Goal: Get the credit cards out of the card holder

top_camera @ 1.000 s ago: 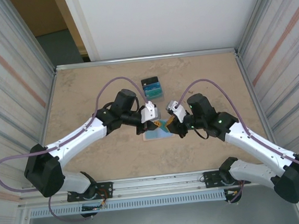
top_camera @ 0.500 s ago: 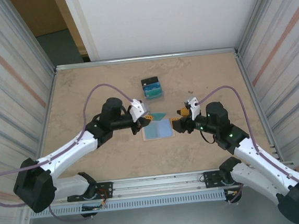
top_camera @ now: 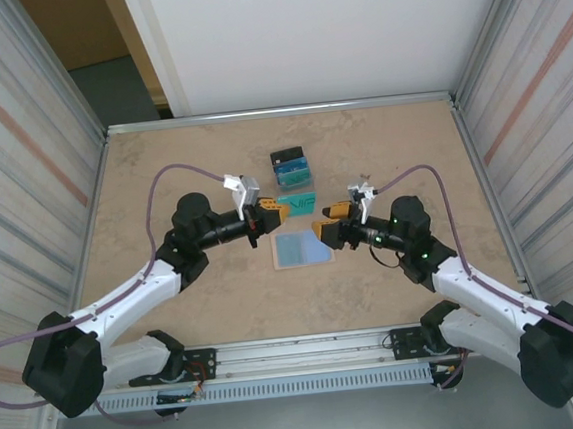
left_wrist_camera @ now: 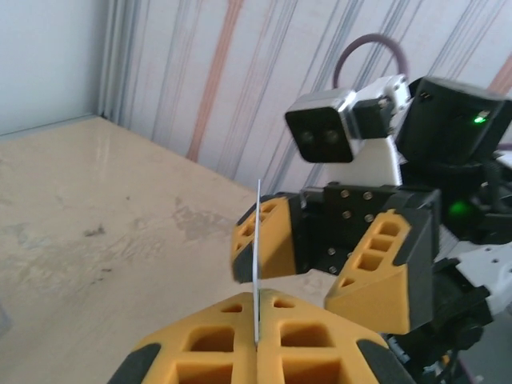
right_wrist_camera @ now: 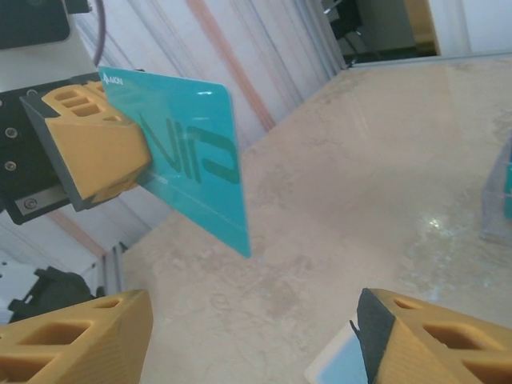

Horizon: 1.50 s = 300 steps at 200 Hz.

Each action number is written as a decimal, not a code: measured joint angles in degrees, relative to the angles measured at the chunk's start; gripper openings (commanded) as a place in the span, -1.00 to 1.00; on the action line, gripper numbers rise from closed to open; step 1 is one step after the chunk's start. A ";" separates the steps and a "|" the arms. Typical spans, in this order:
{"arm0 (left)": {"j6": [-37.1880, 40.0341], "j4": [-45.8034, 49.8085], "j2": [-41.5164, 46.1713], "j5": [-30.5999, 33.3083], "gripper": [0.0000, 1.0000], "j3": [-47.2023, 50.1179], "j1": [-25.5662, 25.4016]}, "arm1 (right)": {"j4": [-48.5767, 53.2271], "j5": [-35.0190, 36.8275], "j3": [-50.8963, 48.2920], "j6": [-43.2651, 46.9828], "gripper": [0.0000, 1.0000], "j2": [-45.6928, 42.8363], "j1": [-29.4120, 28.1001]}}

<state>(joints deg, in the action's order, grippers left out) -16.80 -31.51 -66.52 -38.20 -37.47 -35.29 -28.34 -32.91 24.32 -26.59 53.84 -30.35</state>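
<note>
My left gripper [top_camera: 278,211] is shut on a teal credit card [top_camera: 302,203], held on edge above the table. In the left wrist view the card [left_wrist_camera: 258,240] shows edge-on, pinched between the yellow fingertips [left_wrist_camera: 216,328]. The right wrist view shows the card's printed face [right_wrist_camera: 192,152] sticking out of the left fingers [right_wrist_camera: 92,148]. A flat teal and pale blue tray lies on the table, just in front of both grippers. My right gripper [top_camera: 329,222] is open with nothing in it, to the right of the tray, facing the card; the tray's corner [right_wrist_camera: 340,366] lies beside its right finger.
The card holder, a clear box with black, blue and teal cards in it, sits behind the tray; its edge [right_wrist_camera: 500,196] is at the right of the right wrist view. Corrugated walls [top_camera: 31,157] close in both sides of the tan table [top_camera: 162,165].
My left gripper has drawn back left and lifted the teal card away from the right gripper. The right gripper has let go of the card.
</note>
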 measured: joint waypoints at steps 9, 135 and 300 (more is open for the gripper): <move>-0.96 -0.52 -0.02 -0.85 -1.00 0.02 0.00 | -1.16 -0.61 0.02 -0.24 0.32 0.42 0.00; -5.14 -5.64 -1.62 -5.57 -1.00 0.13 -0.07 | -7.63 -6.43 3.26 -2.34 -0.86 1.33 0.13; 23.82 36.17 -2.25 -5.53 0.19 -23.39 0.09 | 13.81 -7.89 7.74 7.85 -1.00 -6.45 -0.07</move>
<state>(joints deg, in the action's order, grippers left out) 7.03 4.67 -68.77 -43.72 -60.86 -35.20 -14.52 -40.80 32.05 -18.74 47.40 -30.41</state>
